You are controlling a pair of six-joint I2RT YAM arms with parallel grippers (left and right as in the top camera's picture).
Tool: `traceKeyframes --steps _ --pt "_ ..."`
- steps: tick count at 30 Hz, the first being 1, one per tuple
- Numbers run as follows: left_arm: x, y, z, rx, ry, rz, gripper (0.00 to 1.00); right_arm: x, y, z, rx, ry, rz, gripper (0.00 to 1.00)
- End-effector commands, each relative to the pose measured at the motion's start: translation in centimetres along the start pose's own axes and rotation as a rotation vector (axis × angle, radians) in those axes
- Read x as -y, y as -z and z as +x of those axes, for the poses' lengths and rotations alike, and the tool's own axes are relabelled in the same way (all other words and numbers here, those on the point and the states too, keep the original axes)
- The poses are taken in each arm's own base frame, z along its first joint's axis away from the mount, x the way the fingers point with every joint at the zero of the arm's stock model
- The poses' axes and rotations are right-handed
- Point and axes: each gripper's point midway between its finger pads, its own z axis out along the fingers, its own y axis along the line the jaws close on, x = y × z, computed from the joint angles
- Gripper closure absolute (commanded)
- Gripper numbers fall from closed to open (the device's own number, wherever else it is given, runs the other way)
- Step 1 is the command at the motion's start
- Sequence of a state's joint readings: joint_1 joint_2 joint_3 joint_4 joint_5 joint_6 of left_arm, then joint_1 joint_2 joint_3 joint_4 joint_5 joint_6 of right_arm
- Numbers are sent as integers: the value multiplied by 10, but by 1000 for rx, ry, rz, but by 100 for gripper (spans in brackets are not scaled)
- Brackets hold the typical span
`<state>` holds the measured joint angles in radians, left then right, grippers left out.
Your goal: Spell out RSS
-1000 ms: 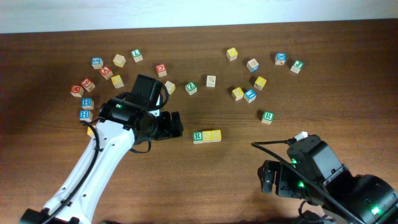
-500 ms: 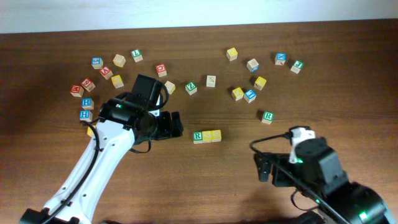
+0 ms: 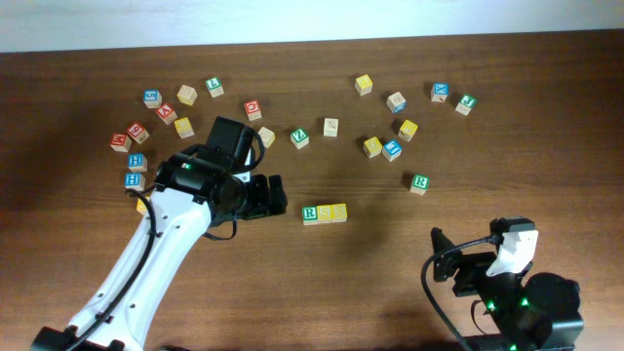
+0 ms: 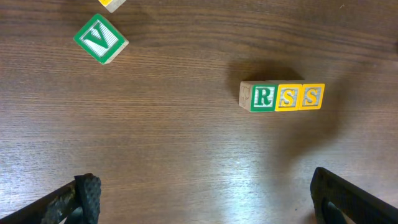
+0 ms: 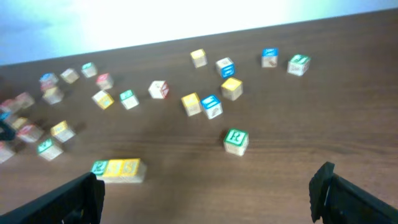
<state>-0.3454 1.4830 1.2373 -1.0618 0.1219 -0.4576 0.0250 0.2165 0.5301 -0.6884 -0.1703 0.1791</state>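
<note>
Reading left to right, the RSS row [image 3: 324, 213] looks complete at the middle of the table [image 3: 370, 302].
Just left of it, the left gripper [image 4: 204, 186] is spread wide and empty. The green R cube [image 4: 263, 98], first S cube [image 4: 288, 98] and second S cube [image 4: 311, 96] touch face to face. They are probably light, rigid and slightly slick, so pinch opposite flat sides, not corners. The right gripper [image 5: 208, 180] gapes wide, well apart.

Right wrist view blurred; RSS row [image 5: 118, 169] letters unreadable.
</note>
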Motion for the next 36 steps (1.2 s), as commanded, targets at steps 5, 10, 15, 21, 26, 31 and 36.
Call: traceKeyframes --steps 5,10,15,21,26,31,36 --pt "0 4 -4 19 -1 0 1 3 -17 10 152 67 -48 2" --pt "0 4 -4 19 -1 0 1 5 -26 10 227 85 -59 2" --pt "0 4 -4 19 -1 0 1 7 -32 11 268 108 -63 2" --pt "0 4 -4 19 -1 0 1 0 -34 4 332 277 -85 2" --pt "0 4 -4 19 -1 0 1 2 -40 8 357 301 -79 2" --pt "0 4 -4 19 -1 0 1 5 -47 11 408 305 -80 2" --pt "0 4 -4 19 -1 0 1 19 -48 11 399 233 -12 2"
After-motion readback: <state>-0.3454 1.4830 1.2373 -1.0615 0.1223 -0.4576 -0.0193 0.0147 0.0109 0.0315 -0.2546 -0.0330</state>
